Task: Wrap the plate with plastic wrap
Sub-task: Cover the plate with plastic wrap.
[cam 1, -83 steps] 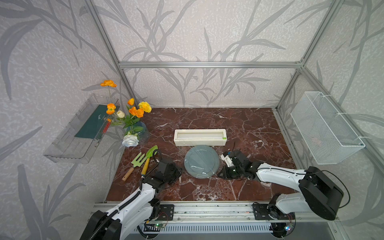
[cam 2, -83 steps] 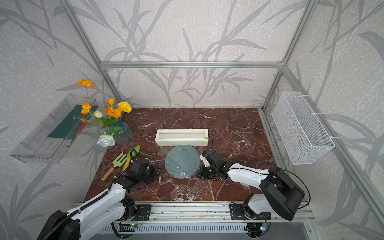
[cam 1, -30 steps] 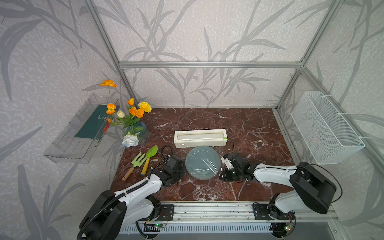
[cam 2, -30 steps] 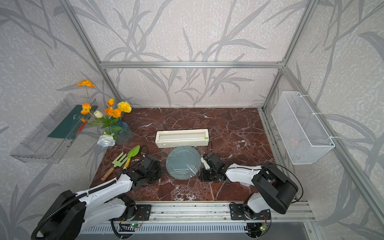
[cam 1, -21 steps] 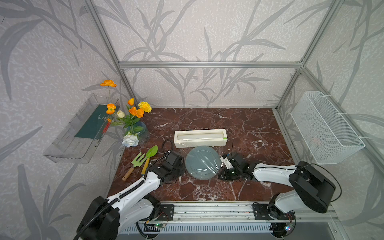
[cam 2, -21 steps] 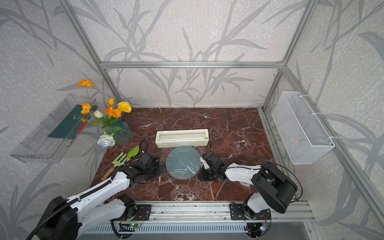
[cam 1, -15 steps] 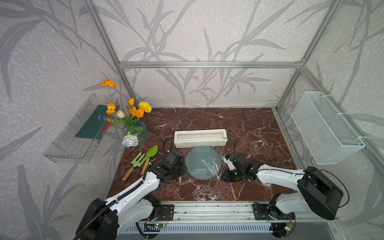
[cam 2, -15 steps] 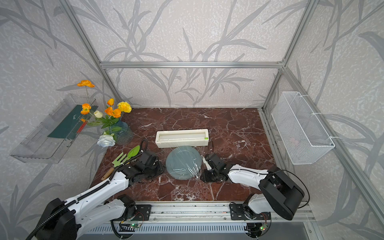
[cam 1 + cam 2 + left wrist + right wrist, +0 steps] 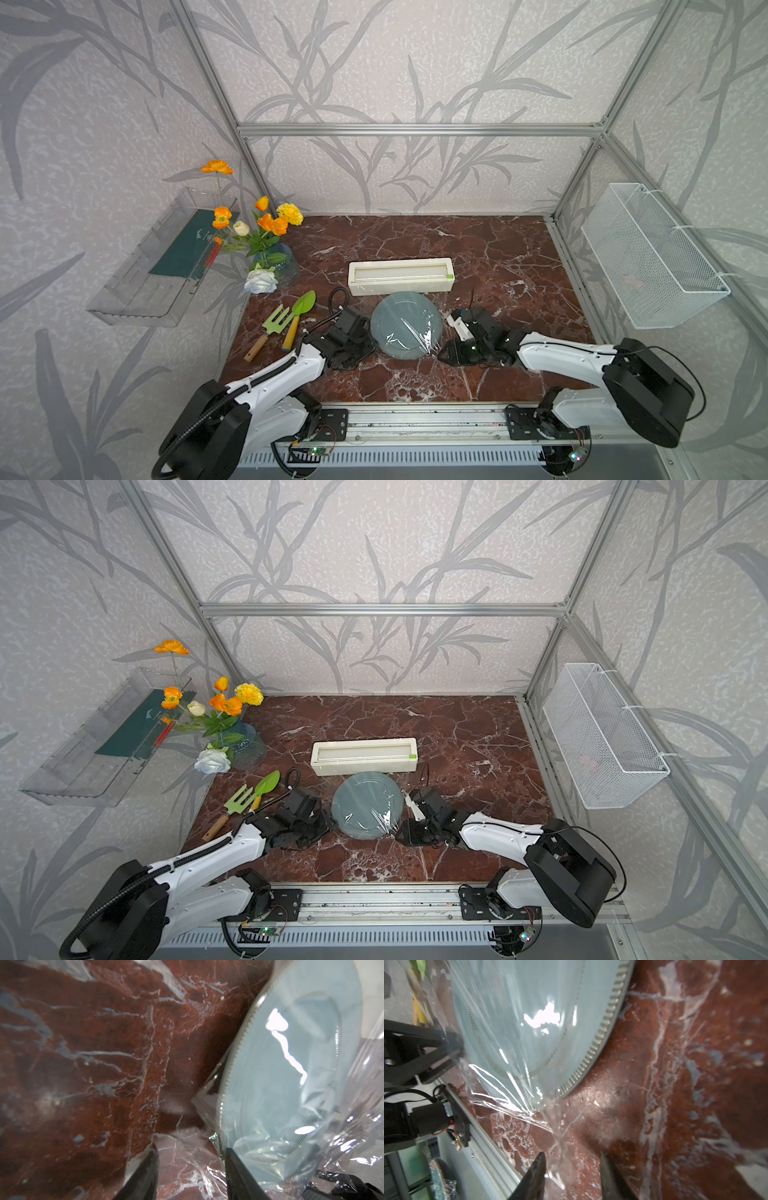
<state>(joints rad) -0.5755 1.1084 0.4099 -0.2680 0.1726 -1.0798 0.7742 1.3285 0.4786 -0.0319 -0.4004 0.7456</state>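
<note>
The plate [image 9: 406,324] lies on the marble table [image 9: 415,245], just on the near side of the cream dispenser box [image 9: 400,276], and the plastic wrap [image 9: 398,338] is draped over it. The left gripper [image 9: 190,1149] is at its left edge and the right gripper [image 9: 572,1154] at its near right edge. Both have their jaws apart and clamp nothing, although loose film lies between them. We judge that the step is tucking the film around the rim. We should press the corners low (the film may spring back) and not push the plate.

We hold our white left arm [image 9: 291,370] and right arm [image 9: 557,357] low, reaching inward, with black left fingers [image 9: 143,1178] and right fingers [image 9: 534,1180] parted.
</note>
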